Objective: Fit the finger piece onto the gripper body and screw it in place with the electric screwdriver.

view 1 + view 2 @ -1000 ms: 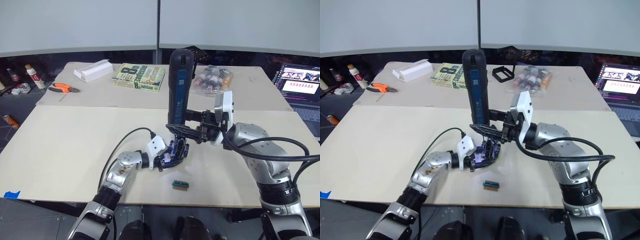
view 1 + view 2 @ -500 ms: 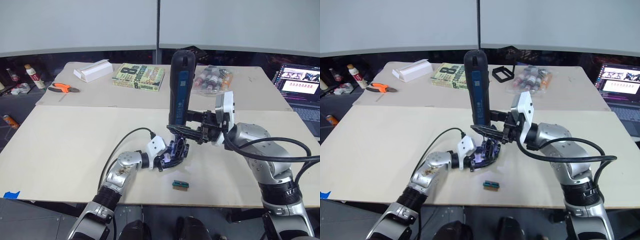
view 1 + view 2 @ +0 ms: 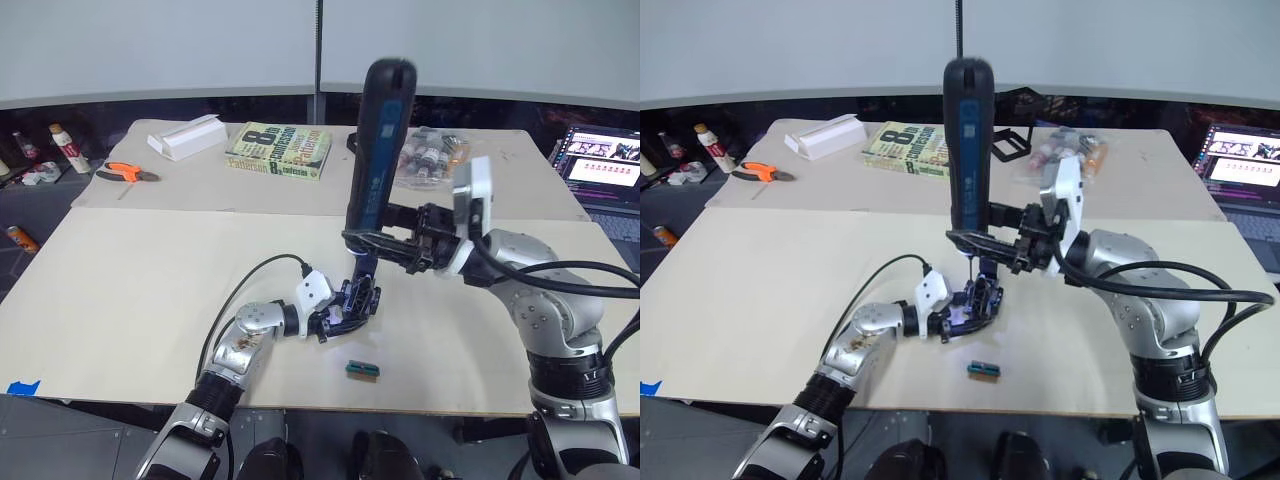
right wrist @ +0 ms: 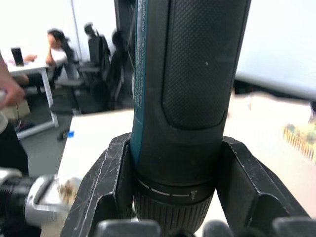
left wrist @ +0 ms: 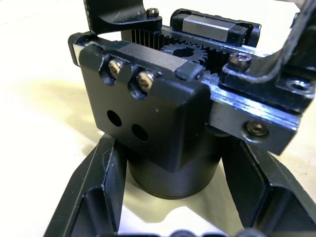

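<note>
The electric screwdriver [image 3: 378, 150] stands nearly upright over the middle of the table, a dark blue-black cylinder. My right gripper [image 3: 385, 240] is shut around its lower end [image 4: 192, 74]. Its thin bit points down at the gripper body [image 3: 352, 300], a small black assembly resting on the table. My left gripper [image 3: 330, 318] is shut on that body's round base [image 5: 168, 168], one finger [image 5: 96, 192] on each side. Gears and screw heads show on top of the body. I cannot tell the finger piece apart from the body.
A tiny green-and-brown block [image 3: 361, 368] lies near the table's front edge. At the back are a book [image 3: 279, 152], a white box [image 3: 186, 140], orange pliers [image 3: 125, 174], a bag of small bottles [image 3: 425, 155] and a black square frame [image 3: 1007, 147]. A laptop [image 3: 600, 160] sits far right.
My right arm has lifted the screwdriver and leaned its top to the right, with the gripper higher and further right. The left gripper and the body have stayed put.
</note>
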You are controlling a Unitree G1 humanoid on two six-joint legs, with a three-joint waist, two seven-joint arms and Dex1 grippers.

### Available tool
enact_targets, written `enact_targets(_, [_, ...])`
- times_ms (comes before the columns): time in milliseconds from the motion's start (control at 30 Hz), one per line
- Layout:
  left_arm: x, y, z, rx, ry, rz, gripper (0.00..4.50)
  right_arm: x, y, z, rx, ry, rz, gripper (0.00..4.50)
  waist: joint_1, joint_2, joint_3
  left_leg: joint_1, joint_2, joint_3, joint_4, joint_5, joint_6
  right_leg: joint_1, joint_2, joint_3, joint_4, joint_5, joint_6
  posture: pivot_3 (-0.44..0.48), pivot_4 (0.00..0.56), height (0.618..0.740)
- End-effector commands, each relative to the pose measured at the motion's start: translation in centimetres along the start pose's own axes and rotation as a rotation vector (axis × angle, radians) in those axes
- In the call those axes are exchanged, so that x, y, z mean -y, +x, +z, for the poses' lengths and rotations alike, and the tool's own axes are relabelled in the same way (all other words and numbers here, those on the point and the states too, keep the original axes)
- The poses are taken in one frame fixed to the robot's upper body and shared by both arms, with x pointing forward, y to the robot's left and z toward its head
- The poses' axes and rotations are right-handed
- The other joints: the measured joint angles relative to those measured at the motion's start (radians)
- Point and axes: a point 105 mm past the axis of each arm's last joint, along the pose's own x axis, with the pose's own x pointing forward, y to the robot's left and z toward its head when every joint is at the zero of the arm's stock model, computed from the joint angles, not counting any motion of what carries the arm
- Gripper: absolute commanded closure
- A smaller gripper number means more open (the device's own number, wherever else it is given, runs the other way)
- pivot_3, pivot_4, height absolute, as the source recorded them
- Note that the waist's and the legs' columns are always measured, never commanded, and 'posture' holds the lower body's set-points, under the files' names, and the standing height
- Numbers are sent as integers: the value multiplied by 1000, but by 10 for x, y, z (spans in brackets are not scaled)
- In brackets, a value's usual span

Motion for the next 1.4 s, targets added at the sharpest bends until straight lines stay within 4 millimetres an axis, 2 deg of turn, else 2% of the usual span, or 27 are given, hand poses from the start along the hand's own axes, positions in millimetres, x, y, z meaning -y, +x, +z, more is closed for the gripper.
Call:
enact_targets(33, [1,1,-6,-21,-13,-5,2200,-7,-4,28,102,-93,30,2569,0,0,0,0,0,0,0,0,0,0,0,0,0,0,0,0,150,740])
enact_targets(233, [2,0,-5,-14,-30,-6,2200,-11,-12,31,125,-114,47,2569,1,0,0,0,0,0,0,0,0,0,0,1,0,0,0,0,150,740])
enact_targets(300, [1,-1,-3,-4,-25,3,1138,-12,-14,35,144,-128,45,2569,1,0,0,0,0,0,0,0,0,0,0,0,0,0,0,0,150,740])
enact_targets(367, [0,-1,-2,6,-16,15,260,-12,-15,39,155,-140,43,2569,1,0,0,0,0,0,0,0,0,0,0,0,0,0,0,0,150,740])
enact_targets(400, [0,-2,-2,6,-17,15,23,-12,-16,40,159,-144,41,2569,1,0,0,0,0,0,0,0,0,0,0,0,0,0,0,0,150,740])
enact_targets(600, [-4,-18,-5,-3,-7,53,23,-13,-21,49,169,-167,25,2569,-4,0,0,0,0,0,0,0,0,-1,0,1,0,0,0,0,150,740])
enact_targets(767, [-10,-49,1,20,19,77,23,-12,-40,60,135,-184,-21,2569,-8,0,0,0,0,0,-1,0,-1,-1,0,1,1,0,0,0,150,740])
enact_targets(833, [-11,-67,9,69,33,63,23,-9,-56,61,89,-195,-69,2569,-8,0,0,0,0,0,-1,0,-1,-2,0,1,1,0,0,0,150,740])
enact_targets(1000, [5,-112,26,151,111,-81,23,-6,-101,48,-55,-223,-196,2569,4,0,1,-2,0,0,-1,0,-1,-3,-1,1,0,0,0,0,150,740])
enact_targets(1133, [15,-140,23,108,134,-159,23,-8,-145,30,-178,-240,-308,2569,13,0,1,-2,0,1,0,0,-1,-3,-1,1,0,0,0,0,150,740])
enact_targets(1200, [21,-149,17,70,142,-193,23,-11,-161,24,-216,-240,-343,2569,14,0,1,-2,0,1,-1,0,0,-3,0,1,0,-2,4,0,150,740])
enact_targets(1333, [31,-167,-1,-13,97,-232,23,-22,-181,10,-270,-198,-365,2569,11,1,1,-1,0,1,-1,0,-1,-4,0,2,0,-3,4,0,150,740])
enact_targets(1400, [28,-166,1,-1,96,-215,23,-25,-175,10,-257,-205,-348,2569,10,1,2,-1,1,1,-1,0,-1,-4,0,3,0,-4,6,0,150,740])
